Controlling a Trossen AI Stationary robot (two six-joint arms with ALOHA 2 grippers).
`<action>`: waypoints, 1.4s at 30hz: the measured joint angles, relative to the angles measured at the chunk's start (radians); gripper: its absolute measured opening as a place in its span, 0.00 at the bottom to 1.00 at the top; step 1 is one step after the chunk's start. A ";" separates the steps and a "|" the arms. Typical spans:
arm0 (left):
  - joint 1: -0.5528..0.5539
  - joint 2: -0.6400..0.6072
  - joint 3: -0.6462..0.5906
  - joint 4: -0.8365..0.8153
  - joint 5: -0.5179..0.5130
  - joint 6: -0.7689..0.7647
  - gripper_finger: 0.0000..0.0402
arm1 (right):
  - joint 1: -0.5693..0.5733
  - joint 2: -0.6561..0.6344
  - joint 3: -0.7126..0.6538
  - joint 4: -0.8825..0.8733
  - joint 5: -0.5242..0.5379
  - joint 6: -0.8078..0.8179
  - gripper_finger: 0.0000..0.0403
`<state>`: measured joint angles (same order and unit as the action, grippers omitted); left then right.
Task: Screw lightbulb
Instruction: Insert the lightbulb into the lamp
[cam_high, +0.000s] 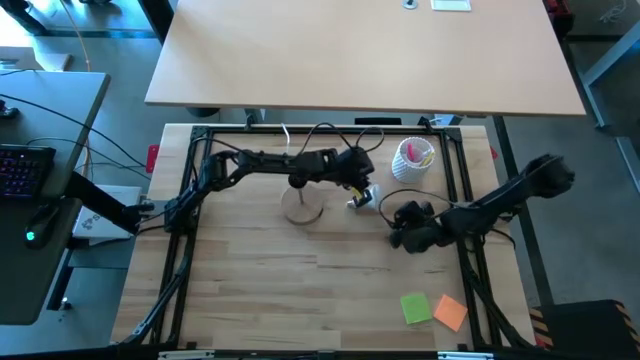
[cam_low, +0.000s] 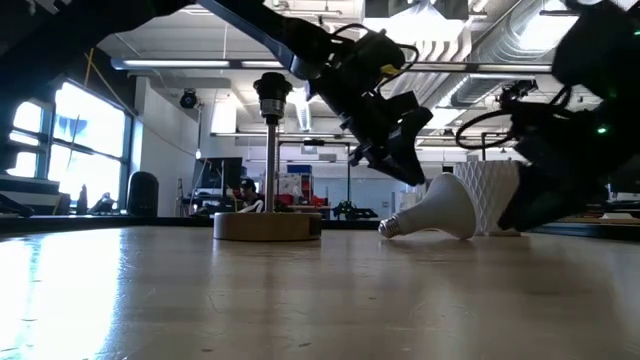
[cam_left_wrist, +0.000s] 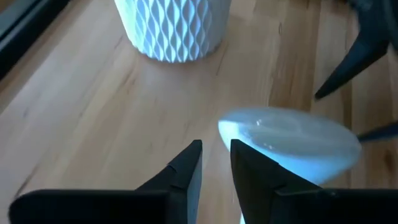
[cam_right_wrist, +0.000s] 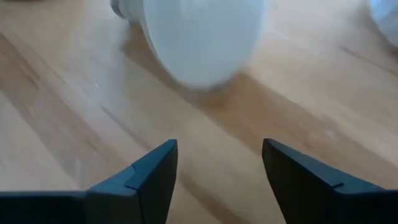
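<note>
The white lightbulb (cam_high: 362, 198) lies on its side on the wooden table, its screw end (cam_low: 388, 228) pointing toward the round wooden lamp base (cam_high: 303, 207) with its black socket (cam_low: 272, 90). My left gripper (cam_high: 358, 185) hangs slanted just above the bulb, fingers nearly together with nothing between them (cam_left_wrist: 216, 163); the bulb (cam_left_wrist: 292, 143) shows beside one finger. My right gripper (cam_high: 390, 213) is open and low over the table, with the bulb's globe head (cam_right_wrist: 199, 43) a short way in front of its fingers (cam_right_wrist: 219, 163). My left gripper comes slanting down from the table's left. The outer side of one finger (cam_left_wrist: 249, 168) stands close against the bulb's widening part (cam_left_wrist: 273, 146). I cannot tell whether it touches. The bulb lies on the table.
A white ribbed cup (cam_high: 415, 158) with pink items stands just beyond the bulb toward the far right. A green (cam_high: 416, 308) and an orange sticky note (cam_high: 451, 312) lie near the front right. Black frame rails (cam_high: 190, 250) run along the table's sides.
</note>
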<state>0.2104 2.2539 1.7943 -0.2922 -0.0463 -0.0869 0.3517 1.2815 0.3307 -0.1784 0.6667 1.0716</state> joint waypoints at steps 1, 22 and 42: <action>0.000 0.000 0.000 0.009 0.002 -0.004 0.21 | -0.027 0.014 -0.001 0.047 -0.012 -0.041 0.58; -0.042 0.059 0.000 -0.040 0.134 0.083 0.22 | -0.138 0.124 0.006 0.294 -0.063 -0.269 0.56; -0.216 -0.014 0.002 -0.176 -0.453 0.099 0.22 | -0.056 -0.019 0.016 0.293 0.017 -0.361 0.56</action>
<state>-0.0056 2.2404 1.7958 -0.4683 -0.4995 0.0119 0.2958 1.2626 0.3471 0.1143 0.6838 0.7104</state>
